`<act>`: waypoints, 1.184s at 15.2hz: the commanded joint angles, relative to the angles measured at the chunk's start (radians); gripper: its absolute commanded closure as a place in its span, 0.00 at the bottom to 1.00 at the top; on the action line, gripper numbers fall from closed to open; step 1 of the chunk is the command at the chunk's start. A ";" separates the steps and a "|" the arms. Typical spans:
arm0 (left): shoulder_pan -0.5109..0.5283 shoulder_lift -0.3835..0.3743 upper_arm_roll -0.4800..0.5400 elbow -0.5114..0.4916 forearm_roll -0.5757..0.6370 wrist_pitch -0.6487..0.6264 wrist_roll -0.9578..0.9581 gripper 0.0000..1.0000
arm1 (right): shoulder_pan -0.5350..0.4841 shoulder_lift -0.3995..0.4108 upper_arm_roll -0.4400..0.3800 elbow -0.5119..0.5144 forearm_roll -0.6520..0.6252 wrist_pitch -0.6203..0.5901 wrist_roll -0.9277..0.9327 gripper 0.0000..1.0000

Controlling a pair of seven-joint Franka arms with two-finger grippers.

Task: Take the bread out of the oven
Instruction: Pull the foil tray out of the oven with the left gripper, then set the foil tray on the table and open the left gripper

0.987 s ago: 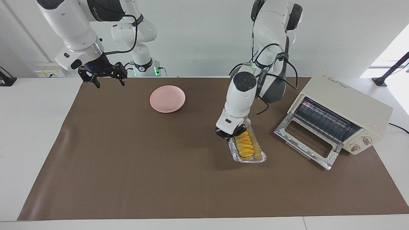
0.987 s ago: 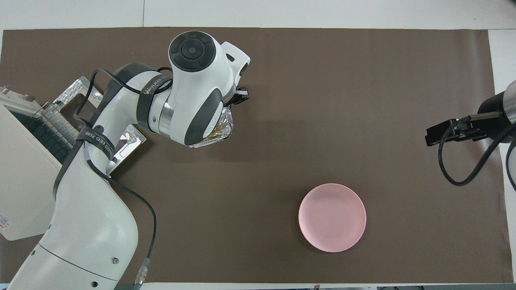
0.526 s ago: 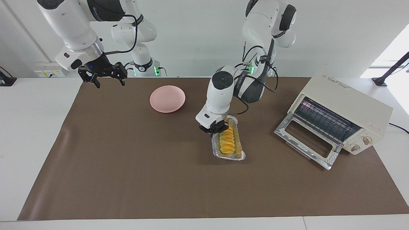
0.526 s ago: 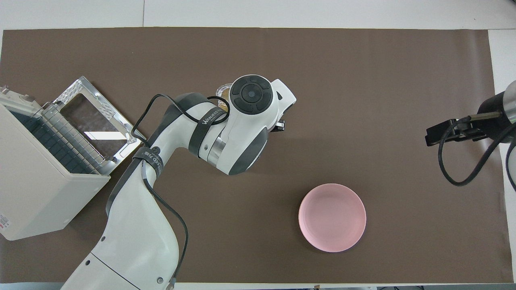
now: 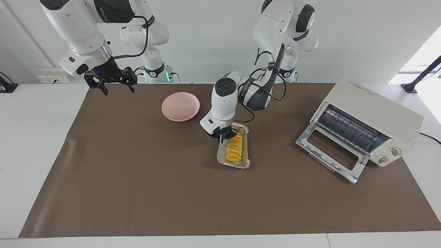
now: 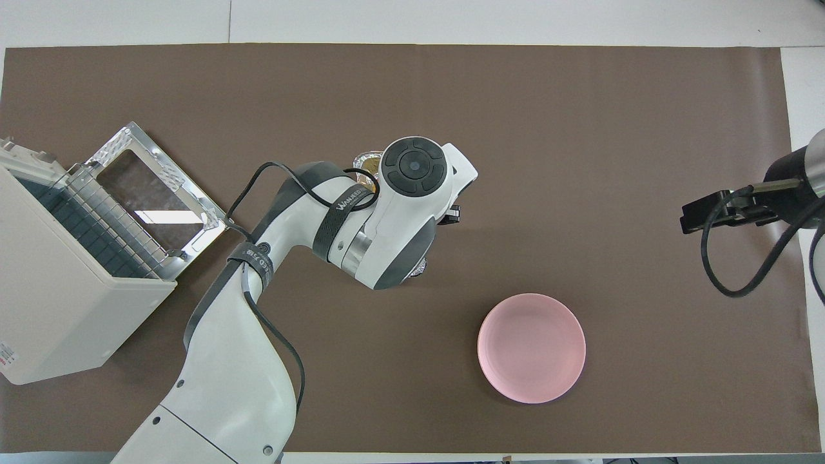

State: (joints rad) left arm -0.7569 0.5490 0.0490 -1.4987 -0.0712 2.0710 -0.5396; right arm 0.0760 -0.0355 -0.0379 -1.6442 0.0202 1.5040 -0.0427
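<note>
Where the facing camera looks across the table, the bread (image 5: 235,148) is a small golden-yellow loaf, ridged across its top like a row of slices, lying in a crinkled silver foil tray (image 5: 247,164) on the brown mat (image 5: 137,186), out of the oven (image 5: 375,119) and between it and the pink plate (image 5: 180,106). That oven is a cream-white box with a wire rack inside, two round knobs and its glass door dropped open onto the mat. At the tray's long side facing the plate, the left gripper (image 5: 220,135) is down at the rim; whether its fingers are parted or pinching the foil cannot be told. Over the mat's edge at the right arm's end, the right gripper (image 5: 117,86) waits in the air with its fingers spread and nothing between them.

From overhead, the left arm's white wrist covers almost all of the tray (image 6: 367,158); only slivers of foil show. The plate (image 6: 532,348) is a smooth, round, shallow disc, lying nearer the robots. The right gripper (image 6: 699,216) shows as a dark block.
</note>
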 commanded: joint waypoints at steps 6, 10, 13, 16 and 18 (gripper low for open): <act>0.143 -0.105 0.071 0.124 -0.035 -0.211 -0.042 0.00 | -0.019 -0.009 0.010 0.001 0.015 -0.016 -0.020 0.00; 0.261 -0.213 0.146 0.120 -0.021 -0.371 0.009 0.00 | -0.019 -0.009 0.010 0.001 0.017 -0.016 -0.020 0.00; 0.327 -0.318 0.224 0.117 0.028 -0.495 0.143 0.00 | -0.019 -0.009 0.010 0.001 0.015 -0.016 -0.020 0.00; 0.435 -0.398 0.230 0.109 0.028 -0.639 0.326 0.00 | -0.019 -0.009 0.010 0.001 0.015 -0.016 -0.020 0.00; 0.453 -0.455 0.230 0.063 0.028 -0.707 0.409 0.00 | -0.019 -0.009 0.010 0.001 0.015 -0.016 -0.020 0.00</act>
State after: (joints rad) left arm -0.3083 0.1677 0.2900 -1.3618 -0.0597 1.4140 -0.1964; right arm 0.0759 -0.0355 -0.0379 -1.6442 0.0202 1.5040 -0.0427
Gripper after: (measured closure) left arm 0.000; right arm 0.000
